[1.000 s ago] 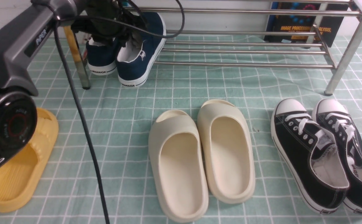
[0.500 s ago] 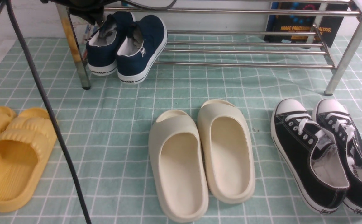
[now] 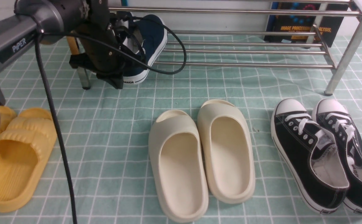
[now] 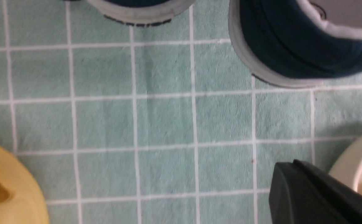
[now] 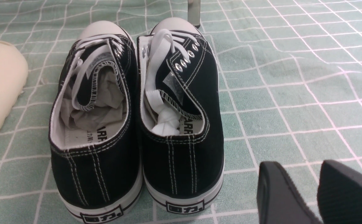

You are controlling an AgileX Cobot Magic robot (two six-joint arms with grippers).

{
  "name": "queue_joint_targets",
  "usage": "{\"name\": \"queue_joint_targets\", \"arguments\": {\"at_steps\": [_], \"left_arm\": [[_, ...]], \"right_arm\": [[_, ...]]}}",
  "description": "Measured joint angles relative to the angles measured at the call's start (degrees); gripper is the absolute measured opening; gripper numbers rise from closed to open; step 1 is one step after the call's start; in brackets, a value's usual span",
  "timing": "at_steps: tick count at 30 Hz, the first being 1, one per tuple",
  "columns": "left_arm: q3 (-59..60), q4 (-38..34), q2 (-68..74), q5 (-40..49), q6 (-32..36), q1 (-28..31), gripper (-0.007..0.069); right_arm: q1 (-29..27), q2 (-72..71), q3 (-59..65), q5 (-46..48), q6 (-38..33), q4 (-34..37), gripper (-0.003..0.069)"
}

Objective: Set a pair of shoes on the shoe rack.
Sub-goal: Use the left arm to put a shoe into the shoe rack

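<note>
At the rack [image 3: 246,64] left end, the shoes [image 3: 152,39] rest on the lower bars, heels outward. Left gripper [image 3: 116,81] has released them, closed fully on nothing, and now hangs just before the heels. Placement appears almost complete. Right gripper [image 5: 302,174]: jaws apart, empty

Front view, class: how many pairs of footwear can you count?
4. Navy sneakers at the left end of the shoe rack, partly hidden by the left arm; yellow slides far left; cream slides centre; black lace-ups right.
</note>
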Motion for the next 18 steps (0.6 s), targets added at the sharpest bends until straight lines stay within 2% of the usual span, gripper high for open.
{"name": "queue_joint_targets", "arguments": {"at_steps": [3,14,18], "left_arm": [[0.1,0.0,1.5,-7.8,-2.6,0.0,-0.0013],[0.4,-0.7,2.5,-12.8,-5.4,0.0,-0.0013],[-2.3,-0.6,3.5,-17.7,-6.2,0.3,-0.0013]], "right_arm": [[0.0,0.0,0.0,0.0,0.0,0.0,0.0239],[0.0,0.0,0.0,0.0,0.0,0.0,0.0239],[0.0,0.0,0.0,0.0,0.0,0.0,0.0239]]}}
